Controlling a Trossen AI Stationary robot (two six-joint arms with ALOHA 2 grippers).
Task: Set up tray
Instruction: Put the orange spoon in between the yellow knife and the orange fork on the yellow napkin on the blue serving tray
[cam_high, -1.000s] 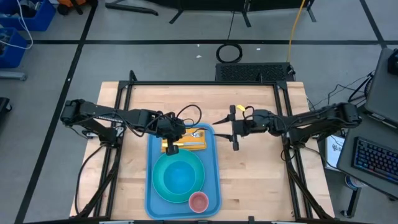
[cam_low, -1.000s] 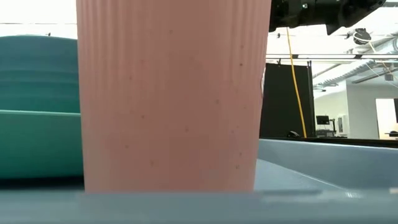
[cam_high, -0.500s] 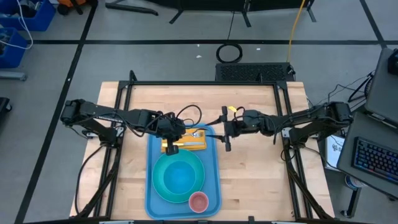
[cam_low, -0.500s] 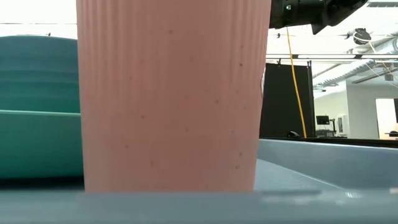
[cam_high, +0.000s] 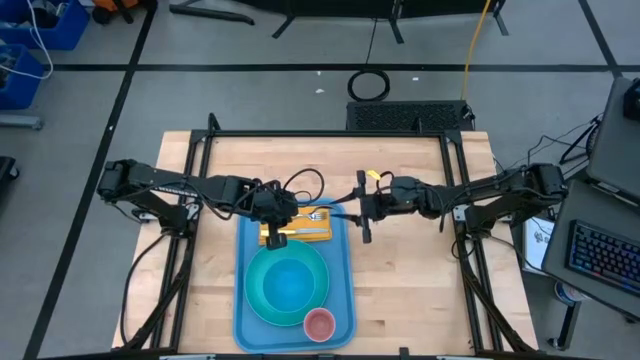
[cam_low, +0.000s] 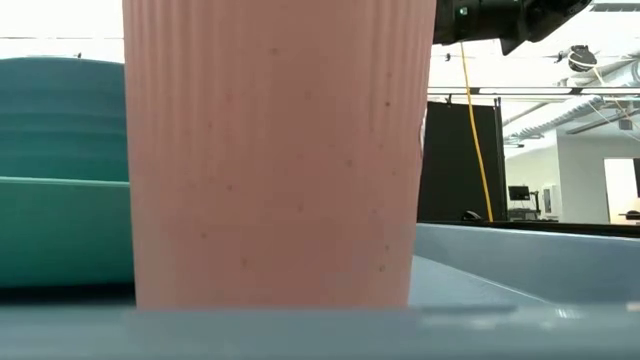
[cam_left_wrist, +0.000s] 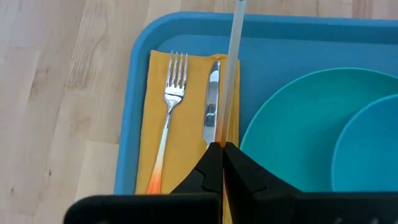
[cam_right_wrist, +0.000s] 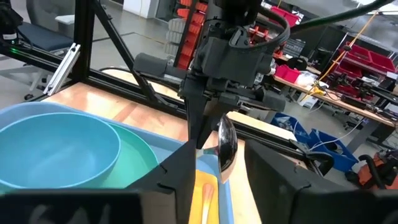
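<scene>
The light-blue tray (cam_high: 343, 262) lies mid-table, its rim showing in the low view (cam_low: 520, 250). On it are a yellow napkin (cam_left_wrist: 155, 118) with a fork (cam_left_wrist: 171, 99) and a knife (cam_left_wrist: 212, 99), a turquoise plate (cam_high: 258, 290) with a blue bowl (cam_high: 290, 283), and a pink cup (cam_high: 319, 323) (cam_low: 280, 150). My left gripper (cam_high: 277, 236) (cam_left_wrist: 222, 147) hangs over the napkin, shut on a spoon (cam_right_wrist: 225, 146). My right gripper (cam_high: 362, 216) (cam_right_wrist: 221, 152) is open at the tray's far right corner, facing the spoon's bowl, its fingers either side of it in the right wrist view. My left gripper pinches the spoon's handle (cam_left_wrist: 224, 138) between its two fingers, near the orange end. It comes from above, pointing down. The spoon is lifted clear above the napkin and sticks out past the fingers, its bowl (cam_right_wrist: 226, 149) toward my right gripper.
Bare wood lies left and right of the tray (cam_high: 410, 290). A black frame (cam_high: 330, 134) runs around the table's far edge and sides. A black cable (cam_high: 305, 180) loops behind my left gripper.
My right gripper has moved toward the table's left, up to the tray's far right corner and the spoon, then held still. Its fingers have begun to close. My left gripper and the spoon have kept their place.
</scene>
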